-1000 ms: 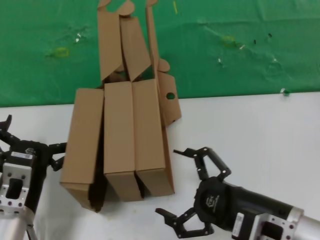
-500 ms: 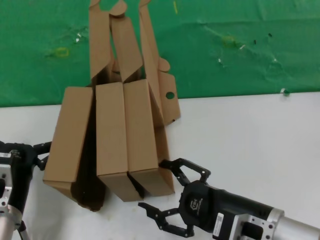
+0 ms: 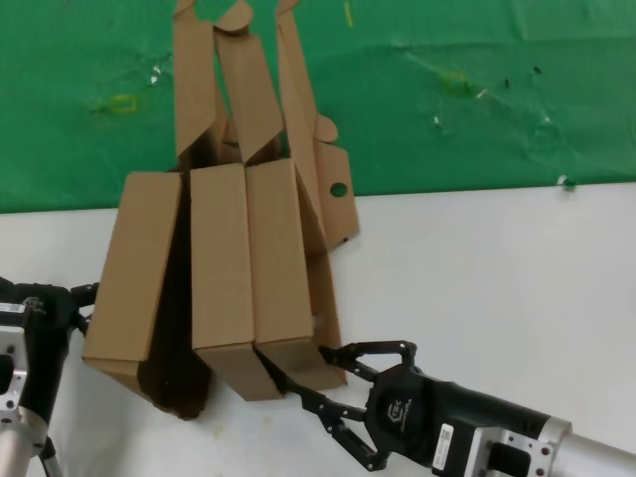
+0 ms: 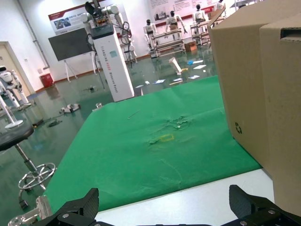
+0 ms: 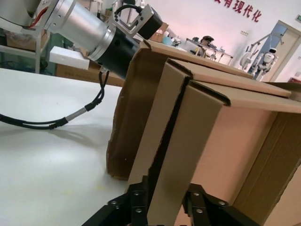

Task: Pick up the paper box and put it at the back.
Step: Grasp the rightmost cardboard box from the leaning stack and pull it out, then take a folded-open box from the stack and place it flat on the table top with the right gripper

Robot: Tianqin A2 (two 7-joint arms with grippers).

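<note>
The paper box [image 3: 276,288] stands on edge as the rightmost of three brown cardboard boxes packed side by side, its near end on the white tabletop [image 3: 497,268] and its open lid flaps reaching over the green cloth at the back [image 3: 477,109]. The right gripper [image 3: 333,383] sits at the box's near lower corner, fingers spread with one on each side of the thin cardboard end wall, not visibly clamped. The left gripper [image 3: 75,308] waits spread beside the outermost box [image 3: 134,283]. Corrugated board is probably light and fairly stiff but dents easily; a hold on the doubled end wall looks safer than on the loose flaps.
</note>
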